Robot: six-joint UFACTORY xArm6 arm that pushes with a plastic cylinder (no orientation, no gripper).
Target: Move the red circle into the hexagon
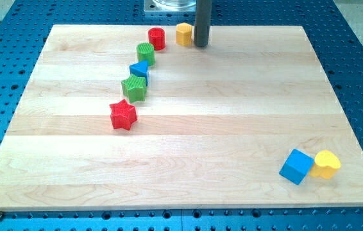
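Observation:
The red circle (157, 38) stands near the board's top edge, left of centre. The yellow hexagon (184, 33) sits just to its right, a small gap between them. My tip (201, 45) rests on the board right beside the hexagon's right side, touching or nearly touching it. The rod rises straight up out of the view's top.
A green circle (145, 52), a blue triangle (139, 69), a green star-like block (134, 87) and a red star (123, 115) run in a chain down-left from the red circle. A blue cube (296, 166) and a yellow heart (326, 164) lie at the bottom right.

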